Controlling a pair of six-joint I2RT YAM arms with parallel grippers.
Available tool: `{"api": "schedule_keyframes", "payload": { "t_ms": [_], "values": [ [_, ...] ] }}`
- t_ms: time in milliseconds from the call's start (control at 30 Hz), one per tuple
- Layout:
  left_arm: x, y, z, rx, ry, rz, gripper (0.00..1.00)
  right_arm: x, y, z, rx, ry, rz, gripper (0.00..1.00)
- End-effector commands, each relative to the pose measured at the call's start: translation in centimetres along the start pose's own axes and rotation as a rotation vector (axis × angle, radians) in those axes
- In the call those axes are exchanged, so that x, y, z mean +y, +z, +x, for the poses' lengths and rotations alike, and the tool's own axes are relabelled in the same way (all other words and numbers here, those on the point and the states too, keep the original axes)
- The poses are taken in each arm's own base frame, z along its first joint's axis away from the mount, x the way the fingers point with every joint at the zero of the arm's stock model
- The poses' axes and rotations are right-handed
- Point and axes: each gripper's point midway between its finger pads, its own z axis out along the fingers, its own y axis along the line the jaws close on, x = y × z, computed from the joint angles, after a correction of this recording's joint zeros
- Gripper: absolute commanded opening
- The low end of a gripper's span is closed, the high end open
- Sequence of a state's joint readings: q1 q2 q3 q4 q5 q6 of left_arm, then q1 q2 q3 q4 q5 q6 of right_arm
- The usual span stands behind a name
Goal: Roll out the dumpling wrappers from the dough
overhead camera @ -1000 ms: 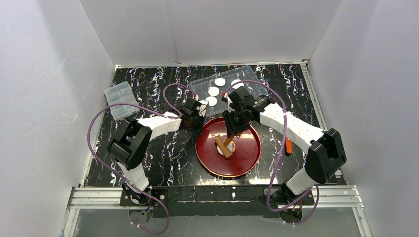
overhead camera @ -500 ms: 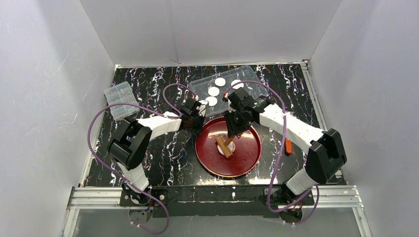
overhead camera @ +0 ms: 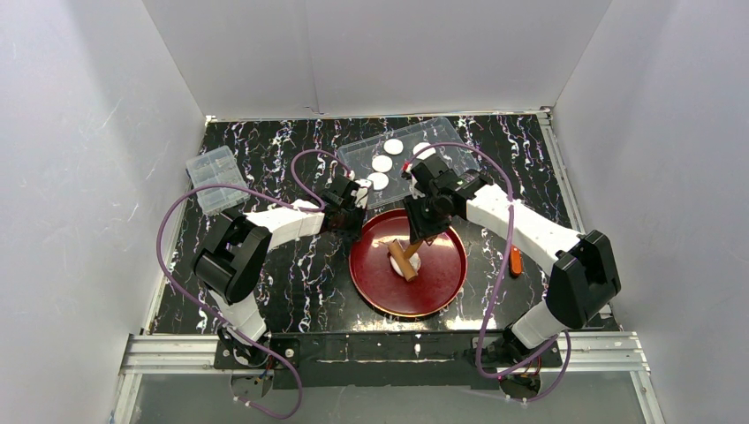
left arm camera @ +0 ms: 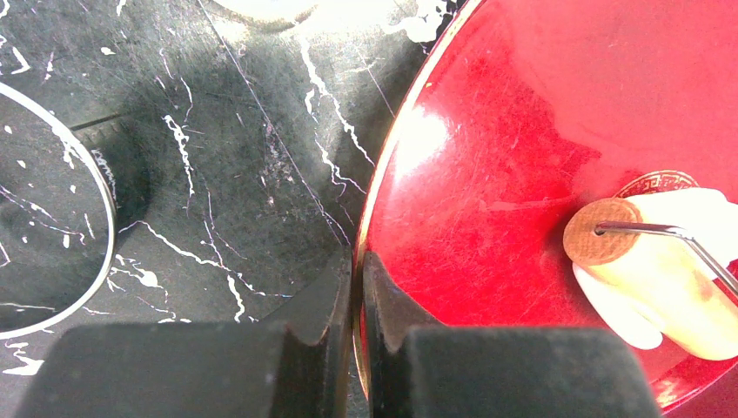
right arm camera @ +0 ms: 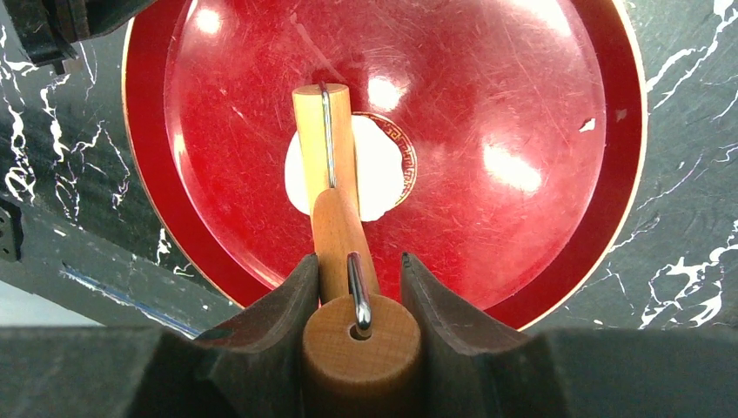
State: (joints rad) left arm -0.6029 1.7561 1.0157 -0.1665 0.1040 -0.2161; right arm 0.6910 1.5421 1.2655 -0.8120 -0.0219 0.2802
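A red plate (overhead camera: pixel 442 287) lies at the table's middle. A flat white piece of dough (overhead camera: pixel 413 262) lies at its centre, also in the right wrist view (right arm camera: pixel 380 170). My right gripper (overhead camera: pixel 422 216) (right arm camera: pixel 357 261) is shut on the handle of a wooden roller (right arm camera: pixel 324 139), whose barrel rests on the dough. My left gripper (overhead camera: pixel 351 219) (left arm camera: pixel 357 261) is shut on the plate's left rim (left arm camera: pixel 383 174). The roller's end (left arm camera: pixel 600 232) and the dough (left arm camera: pixel 696 209) show in the left wrist view. Several round white wrappers (overhead camera: pixel 382 163) lie in a clear tray (overhead camera: pixel 446 137) behind the plate.
A clear plastic box (overhead camera: pixel 215 179) stands at the far left. A small orange thing (overhead camera: pixel 515 260) lies right of the plate. A thin metal ring (left arm camera: pixel 106 196) lies on the black marbled table left of the plate. White walls close in three sides.
My right gripper has shifted the roller slightly to the right and away across the dough. The left gripper and the plate have not moved.
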Motion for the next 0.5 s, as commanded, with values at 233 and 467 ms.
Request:
{"api": "schedule_keyframes", "payload": {
  "t_ms": [233, 467],
  "values": [
    [1.7, -0.2, 2.2, 0.07, 0.018, -0.078, 0.0, -11.0, 0.7, 3.6, 0.145, -0.083, 0.445, 0.01],
    [1.7, -0.2, 2.2, 0.07, 0.018, -0.08, 0.0, -12.4, 0.0, 3.8, 0.151, -0.076, 0.503, 0.01]
  ]
}}
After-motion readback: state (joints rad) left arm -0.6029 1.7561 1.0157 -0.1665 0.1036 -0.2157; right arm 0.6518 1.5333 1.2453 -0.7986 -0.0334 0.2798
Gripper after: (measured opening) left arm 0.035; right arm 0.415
